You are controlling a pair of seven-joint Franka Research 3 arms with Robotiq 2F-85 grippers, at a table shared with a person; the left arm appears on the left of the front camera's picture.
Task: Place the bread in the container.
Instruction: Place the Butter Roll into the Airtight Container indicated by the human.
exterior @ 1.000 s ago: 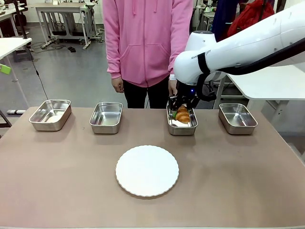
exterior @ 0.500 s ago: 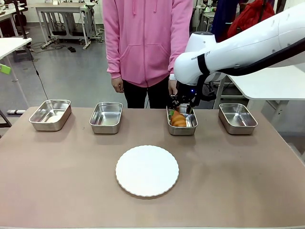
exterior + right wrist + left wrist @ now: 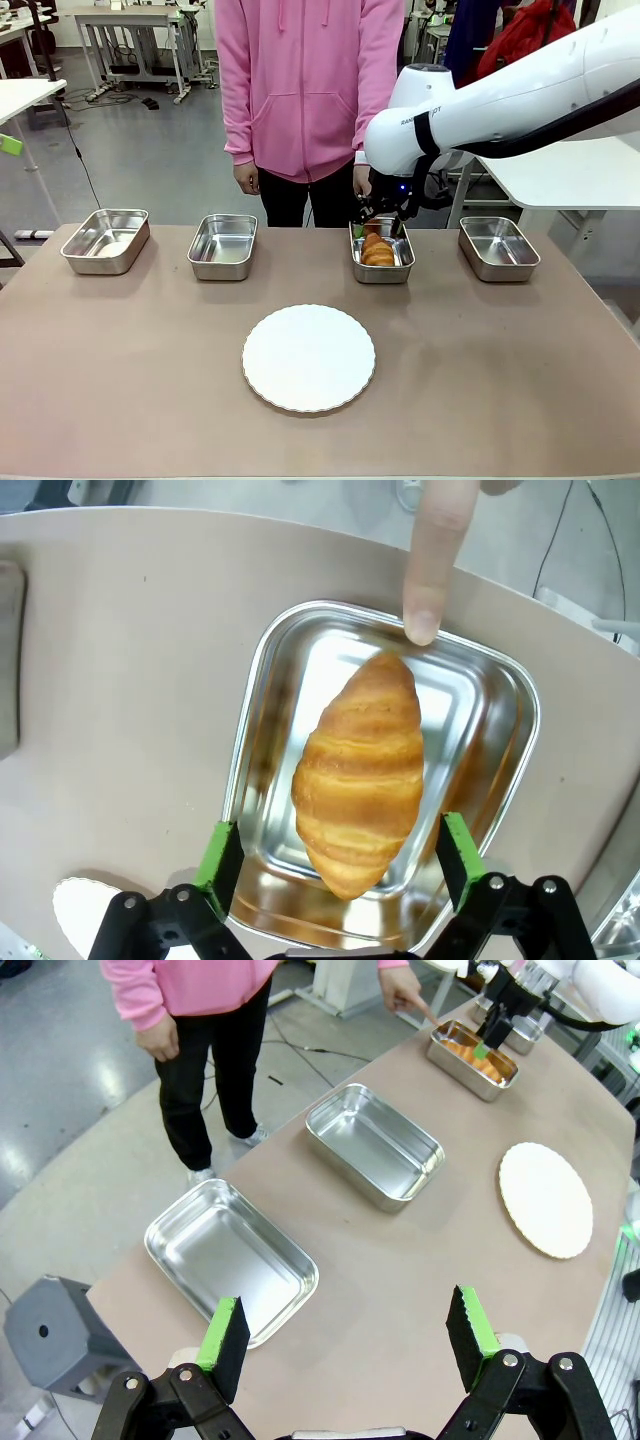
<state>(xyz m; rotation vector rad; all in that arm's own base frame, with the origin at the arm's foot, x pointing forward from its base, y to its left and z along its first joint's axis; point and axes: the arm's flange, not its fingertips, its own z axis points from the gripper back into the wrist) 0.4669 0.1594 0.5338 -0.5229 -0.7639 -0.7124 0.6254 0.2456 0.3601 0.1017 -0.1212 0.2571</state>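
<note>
A: Front view?
B: You had the right gripper (image 3: 378, 214) above the container (image 3: 381, 266); the bread (image 3: 377, 250) lay inside. Withdraw straight up.

A: Wrist views?
B: Left gripper (image 3: 347, 1335) gaped, empty, over brown table (image 3: 420, 1260). Right jaws stood spread, clear of the bread; a finger (image 3: 432, 565) touched the rim. Lab floor beyond.

4 trays stand in a row along the table's (image 3: 120, 400) far side. The croissant (image 3: 377, 250) lies in the 3rd tray from the left (image 3: 381, 270). The plate (image 3: 309, 358) lies nearer, at the table's centre.
</note>
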